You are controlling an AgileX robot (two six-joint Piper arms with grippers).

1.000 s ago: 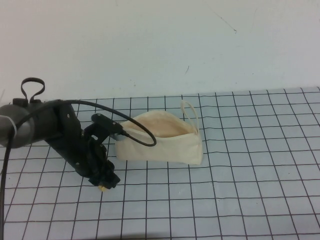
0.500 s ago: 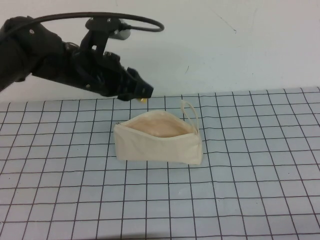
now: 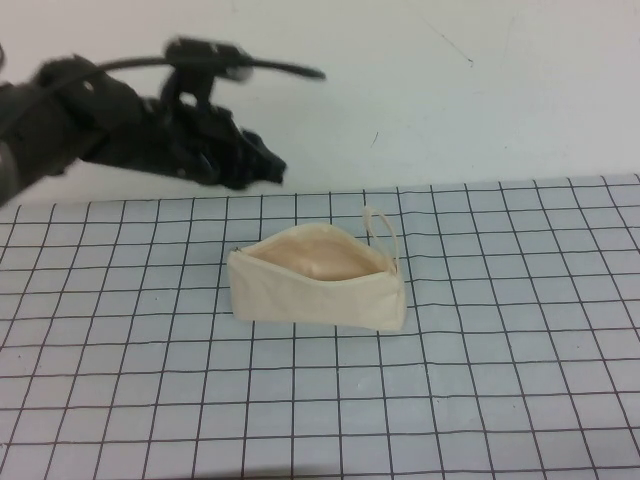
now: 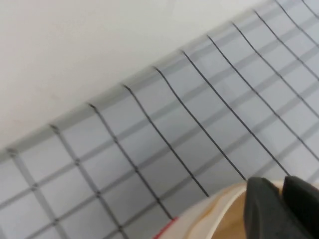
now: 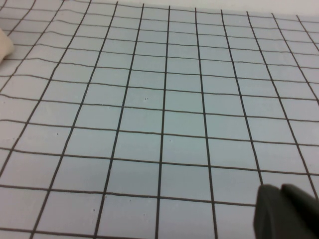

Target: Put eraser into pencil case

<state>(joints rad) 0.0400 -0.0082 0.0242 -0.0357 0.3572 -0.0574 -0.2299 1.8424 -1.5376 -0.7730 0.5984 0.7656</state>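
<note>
The pencil case [image 3: 320, 295], a cream-white pouch with a peach lining, lies open on the grid mat with its loop strap [image 3: 382, 228] at the right end. My left gripper [image 3: 272, 170] hangs in the air above and behind the pouch's left half. In the left wrist view its fingertips [image 4: 264, 209] stand close together over the pouch's rim [image 4: 219, 209] and lining. No eraser shows between them. My right gripper [image 5: 280, 191] is shut and empty, low over bare mat, and is out of the high view.
The grey grid mat [image 3: 500, 380] covers the table up to a white wall [image 3: 450, 100] behind. A cream corner of the pouch [image 5: 4, 47] shows at the edge of the right wrist view.
My left gripper picked the eraser up off the mat in front of the pouch's left end, rose high with it, let it go over the pouch, and has now drawn slightly left and up above the pouch.
</note>
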